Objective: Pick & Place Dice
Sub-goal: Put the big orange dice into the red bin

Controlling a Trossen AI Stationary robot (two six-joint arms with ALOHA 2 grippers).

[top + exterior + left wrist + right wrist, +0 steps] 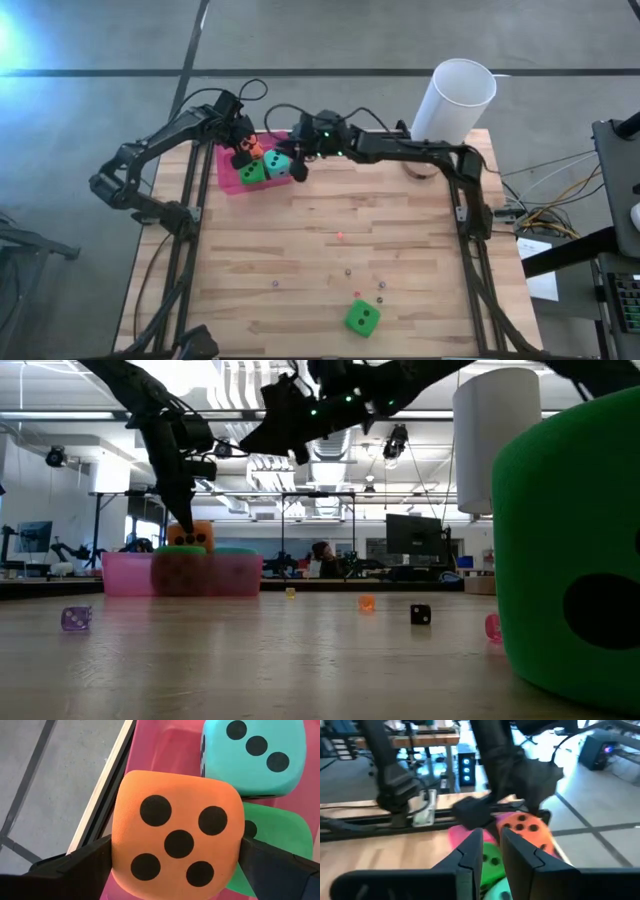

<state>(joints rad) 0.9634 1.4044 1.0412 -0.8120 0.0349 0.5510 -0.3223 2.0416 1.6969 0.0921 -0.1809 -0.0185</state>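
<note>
Two fingers of left gripper [175, 857] stand wide, flanking orange die [176, 837] above the pink tray [228, 172]; whether they press it, can't tell. Teal die [277, 162] & green die [254, 172] lie in tray. Right gripper [491, 851], fingers nearly closed w/ nothing between, hovers just beside tray. Second green die [362, 318] sits well apart, near table's front edge.

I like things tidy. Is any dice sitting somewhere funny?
Yes. One green die sits alone near the table's front edge, far from the pink tray holding another green one and the teal one, with the orange die between the left gripper's fingers above it.
</note>
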